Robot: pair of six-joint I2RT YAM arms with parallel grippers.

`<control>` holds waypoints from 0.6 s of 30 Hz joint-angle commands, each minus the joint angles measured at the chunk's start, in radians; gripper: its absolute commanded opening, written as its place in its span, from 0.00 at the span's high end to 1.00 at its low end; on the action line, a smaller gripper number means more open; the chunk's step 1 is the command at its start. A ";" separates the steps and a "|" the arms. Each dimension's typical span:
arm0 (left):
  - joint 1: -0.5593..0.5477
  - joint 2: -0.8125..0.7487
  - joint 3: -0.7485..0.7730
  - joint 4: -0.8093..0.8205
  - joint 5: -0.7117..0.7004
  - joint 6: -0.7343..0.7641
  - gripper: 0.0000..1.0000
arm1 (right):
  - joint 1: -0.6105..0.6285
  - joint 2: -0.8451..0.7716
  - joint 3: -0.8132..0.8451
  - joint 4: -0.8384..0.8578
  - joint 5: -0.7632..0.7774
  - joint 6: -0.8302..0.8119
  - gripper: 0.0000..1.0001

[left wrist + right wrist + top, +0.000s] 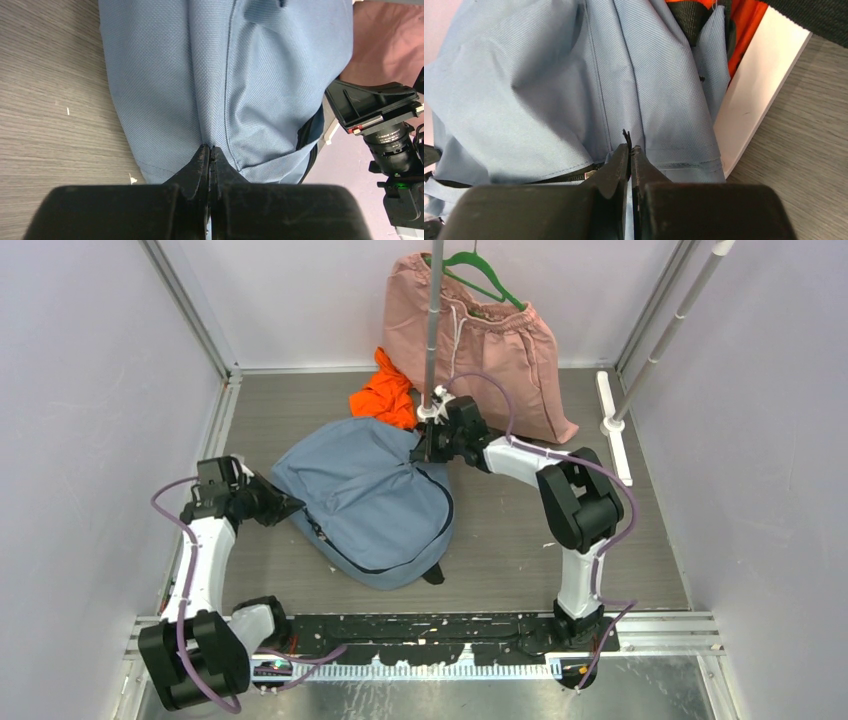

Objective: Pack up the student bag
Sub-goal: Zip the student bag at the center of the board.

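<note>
The grey-blue student bag lies flat on the table's middle, its black zipper running along its near side. My left gripper is shut on the bag's left edge; in the left wrist view the jaws pinch a fold of the blue fabric. My right gripper is shut on the bag's far right edge; in the right wrist view the jaws clamp fabric and a small black tab by the zipper, with the bag spread beyond.
An orange cloth lies just behind the bag. Pink shorts hang from a green hanger on a pole at the back. A white stand base sits at the back right. Walls close in on three sides.
</note>
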 commanded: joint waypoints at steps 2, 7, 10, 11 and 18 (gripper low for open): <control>0.033 -0.091 0.165 -0.121 -0.020 0.067 1.00 | -0.057 -0.166 0.065 -0.029 0.061 -0.042 0.99; 0.035 -0.081 0.362 -0.262 -0.034 0.115 1.00 | -0.058 -0.297 0.039 -0.006 0.133 -0.065 0.99; 0.038 -0.073 0.380 -0.263 -0.042 0.105 1.00 | -0.058 -0.260 0.014 -0.007 0.142 -0.069 0.99; 0.039 -0.079 0.369 -0.256 -0.057 0.101 1.00 | -0.058 -0.237 0.004 -0.016 0.132 -0.065 0.99; 0.041 -0.111 0.208 -0.176 0.024 0.065 1.00 | -0.058 -0.107 -0.045 -0.017 0.079 -0.014 0.99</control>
